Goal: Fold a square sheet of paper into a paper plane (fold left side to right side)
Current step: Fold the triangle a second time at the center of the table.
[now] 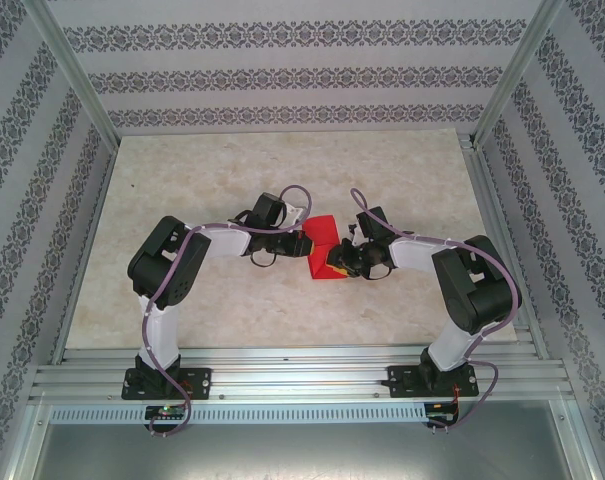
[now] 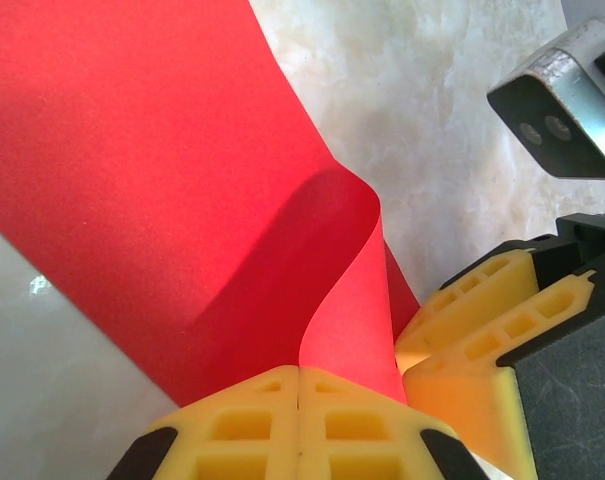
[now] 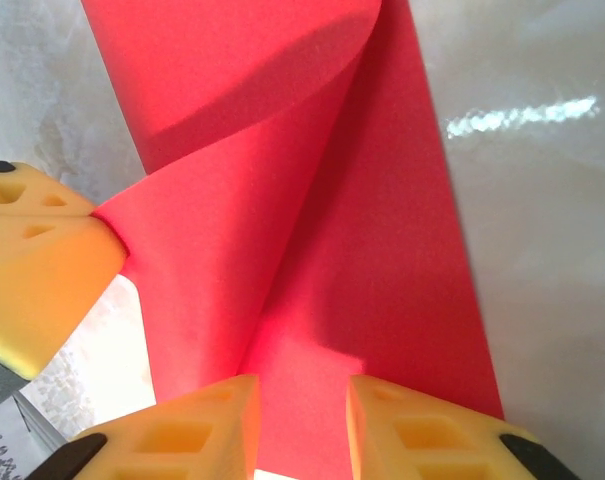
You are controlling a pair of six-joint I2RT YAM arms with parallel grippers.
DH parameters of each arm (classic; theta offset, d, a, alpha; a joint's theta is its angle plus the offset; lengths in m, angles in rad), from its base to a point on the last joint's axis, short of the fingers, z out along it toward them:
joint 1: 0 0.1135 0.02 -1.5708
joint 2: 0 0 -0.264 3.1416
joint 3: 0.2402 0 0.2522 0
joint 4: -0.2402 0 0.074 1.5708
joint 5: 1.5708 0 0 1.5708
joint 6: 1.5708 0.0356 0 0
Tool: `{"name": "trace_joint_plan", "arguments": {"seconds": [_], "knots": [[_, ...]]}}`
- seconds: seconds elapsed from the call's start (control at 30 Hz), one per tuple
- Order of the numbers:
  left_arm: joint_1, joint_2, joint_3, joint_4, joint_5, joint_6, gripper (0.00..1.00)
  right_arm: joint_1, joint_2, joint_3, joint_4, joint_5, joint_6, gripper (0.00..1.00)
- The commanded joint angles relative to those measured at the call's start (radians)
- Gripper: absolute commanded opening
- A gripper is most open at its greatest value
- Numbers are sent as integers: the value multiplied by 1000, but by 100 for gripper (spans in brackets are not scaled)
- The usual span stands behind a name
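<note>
Marbled tabletop [image 1: 182, 180] carries the sheet of paper [image 1: 322, 240], lying between the left gripper [image 1: 300, 236] and right gripper [image 1: 334, 262]. From the left wrist, the clenched yellow fingers [image 2: 242, 425] pinch the sheet's curled-up edge. From the right wrist, its fingers [image 3: 422, 430] stand parted, with the sheet running through the gap.

Your L gripper [image 2: 299, 375]: jaws pressed together, pinching the paper [image 2: 132, 150] by its edge. Just ahead of the tips the sheet curls up in a loop; beyond that, to the left, it lies flat on the table [image 2: 452, 130]. R gripper [image 2: 412, 362] sits just right of your tips, at the paper's edge, w/ its camera [image 2: 567, 110] further ahead-right.
</note>
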Motion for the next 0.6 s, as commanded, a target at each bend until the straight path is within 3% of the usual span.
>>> {"name": "trace_joint_plan", "arguments": {"seconds": [0.0,0.57], "knots": [[16,-22,-9,-6,20,44,1,-14,-26,-9,-18,11,-16,27],[16,13,-2,-31,-7,58,3,-16,-15,-14,-76,45,-49,24]]}}
